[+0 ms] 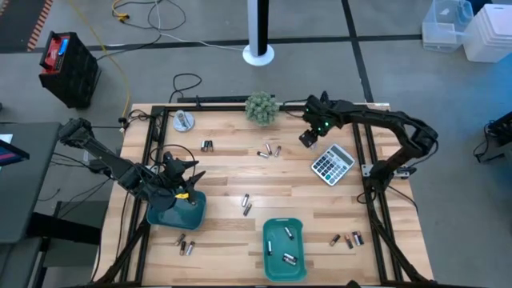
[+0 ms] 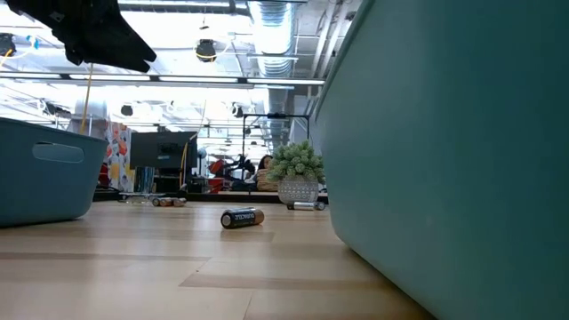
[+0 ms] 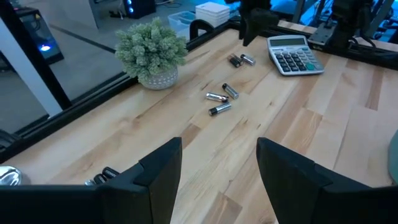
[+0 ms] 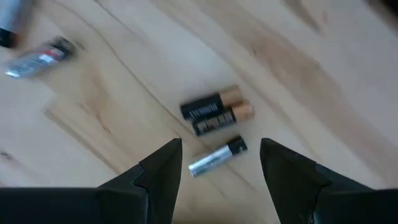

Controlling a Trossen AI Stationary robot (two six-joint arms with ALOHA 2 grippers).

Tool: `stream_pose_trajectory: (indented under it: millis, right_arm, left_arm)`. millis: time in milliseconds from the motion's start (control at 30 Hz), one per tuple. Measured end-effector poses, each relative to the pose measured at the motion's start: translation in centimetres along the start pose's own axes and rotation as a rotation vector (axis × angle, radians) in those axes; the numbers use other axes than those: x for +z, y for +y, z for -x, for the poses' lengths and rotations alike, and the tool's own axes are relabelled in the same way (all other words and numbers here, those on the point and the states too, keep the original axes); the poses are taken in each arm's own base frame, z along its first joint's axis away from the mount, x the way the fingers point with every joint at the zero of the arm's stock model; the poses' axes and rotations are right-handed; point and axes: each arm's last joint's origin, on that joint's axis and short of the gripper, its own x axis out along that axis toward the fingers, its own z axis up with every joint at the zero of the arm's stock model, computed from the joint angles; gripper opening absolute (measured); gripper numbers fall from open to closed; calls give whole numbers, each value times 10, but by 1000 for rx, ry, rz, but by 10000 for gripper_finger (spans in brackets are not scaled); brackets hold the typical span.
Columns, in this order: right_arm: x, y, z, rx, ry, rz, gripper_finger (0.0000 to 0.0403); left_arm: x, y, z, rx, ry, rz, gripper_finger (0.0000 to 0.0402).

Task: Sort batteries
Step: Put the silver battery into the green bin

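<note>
The right gripper point(image 4: 217, 171), fingers apart, hangs over three batteries point(image 4: 214, 112) at the table's point(image 1: 240, 172) 1 o'clock; the left gripper point(image 3: 217, 174), also apart, is at 9 to 10 o'clock.

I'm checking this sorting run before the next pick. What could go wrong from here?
1. Under the open right end effector, a silver cell lies close beside two dark cells; closing may grab or knock the wrong kind.
2. Cells are round; a nudge could roll them.
3. The left end effector hovers over a tray rim; lowering might tip it.

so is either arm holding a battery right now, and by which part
No, nothing is held. The left gripper hangs open over the teal tray; the right gripper is open above loose batteries, jaws empty.
</note>
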Motion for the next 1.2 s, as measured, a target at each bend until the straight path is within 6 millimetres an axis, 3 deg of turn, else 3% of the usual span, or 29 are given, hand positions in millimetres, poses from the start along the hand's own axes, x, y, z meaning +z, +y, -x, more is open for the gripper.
stream_pose_trajectory:
  millis: [467,1000,1200]
  right_arm:
    - [-27,-3,-30,-23,22,-117,234]
    - [-31,-4,-52,-66,36,-135,234]
    - [-32,-4,-52,-68,42,-124,196]
  left_arm:
    - [-1,0,0,-3,8,5,201]
    - [0,0,0,-5,8,7,202]
    - [-1,0,0,-5,8,6,202]
